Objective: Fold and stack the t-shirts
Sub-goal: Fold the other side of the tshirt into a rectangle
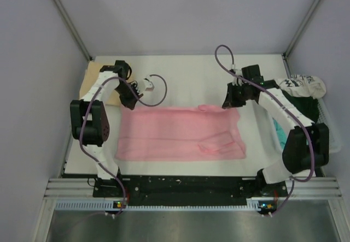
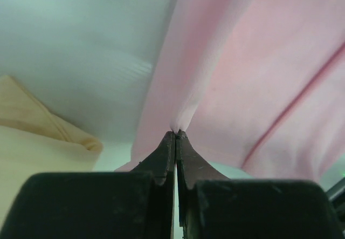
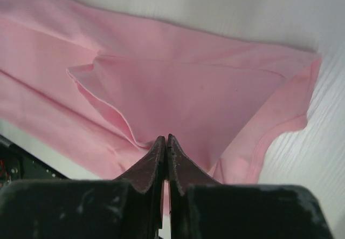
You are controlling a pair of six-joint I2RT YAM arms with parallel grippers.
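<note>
A light pink t-shirt [image 1: 180,133] lies spread across the middle of the white table, with one sleeve folded onto its near right part. My left gripper [image 1: 133,104] is at the shirt's far left corner. In the left wrist view the left gripper [image 2: 177,132] is shut, and a peak of the pink t-shirt [image 2: 248,61] is pinched at its tips. My right gripper [image 1: 227,104] is at the far right corner. The right wrist view shows the right gripper [image 3: 166,138] shut on a fold of the pink t-shirt [image 3: 188,93].
A folded tan-beige t-shirt [image 1: 93,81] lies at the back left, close to the left gripper, and the left wrist view shows this tan-beige t-shirt [image 2: 32,142] too. At the right edge a bin [image 1: 325,113] holds a white printed shirt [image 1: 301,83], a dark green one [image 1: 303,102] and a teal one [image 1: 279,133].
</note>
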